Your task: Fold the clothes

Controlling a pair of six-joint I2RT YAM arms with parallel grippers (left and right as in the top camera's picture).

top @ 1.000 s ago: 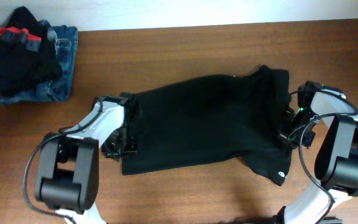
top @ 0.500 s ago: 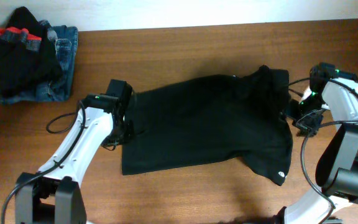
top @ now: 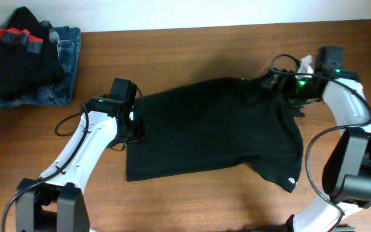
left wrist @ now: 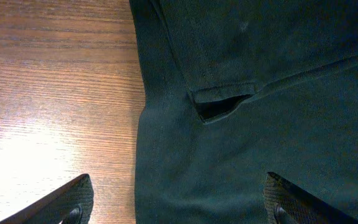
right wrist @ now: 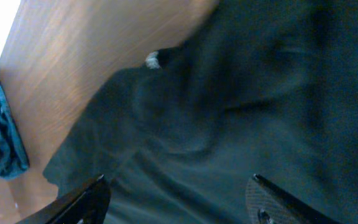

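On the far left of the brown wooden worktop (top: 192,45), by its back edge, a crumpled black garment with red trim (top: 18,51) sits piled on a blue denim piece (top: 66,71). Further right, the white left arm (top: 92,145) reaches to the left edge of the plain black top (top: 211,129), which lies spread across the middle of the worktop. The left jaws stand wide apart and straddle that edge, one dark fingertip (left wrist: 73,200) over bare wood and the other over fabric, gripping nothing. A small slit gapes in the cloth just ahead of them. A small white label (top: 291,181) shows near the top's lower right corner. At its upper right corner, where the fabric bunches, the right jaws hang spread apart and empty just above the cloth.
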